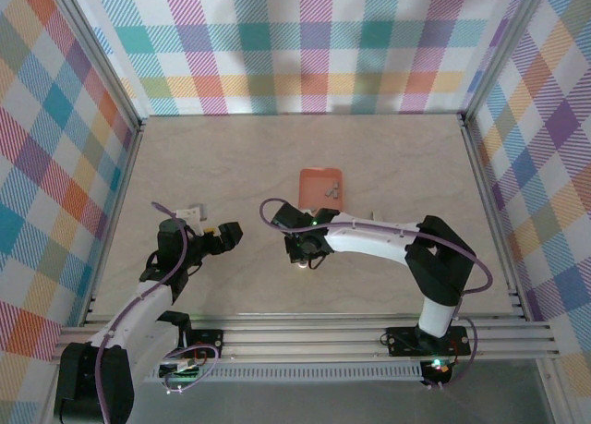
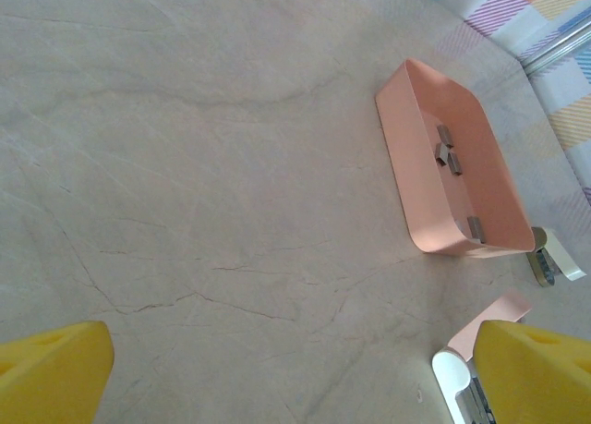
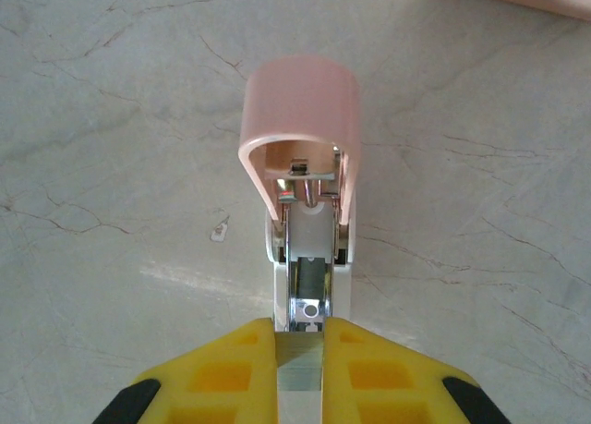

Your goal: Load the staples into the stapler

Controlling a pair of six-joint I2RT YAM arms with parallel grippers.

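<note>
From above, the left end effector [image 1: 230, 233] hovers over the desk's near left part, its fingers spread with nothing between them. The right end effector [image 1: 305, 256] points down near the desk's middle, just on the near side of a salmon tray [image 1: 310, 176]. The staples [image 1: 332, 191] lie loose inside the tray. In the left wrist view, the yellow fingers [image 2: 51, 373] stand wide apart over bare desk. The tray sits ahead to the right with grey strips on its floor, and the stapler [image 2: 454, 376] lies on the desk nearer than the tray, partly hidden by one finger. In the right wrist view the stapler lies on the desk, its pink lid [image 3: 300, 101] swung up and its metal channel [image 3: 309, 290] exposed. The yellow fingers are pressed together on a grey strip [image 3: 299, 373] in line with that channel; I cannot tell whether it is staples or part of the stapler.
</note>
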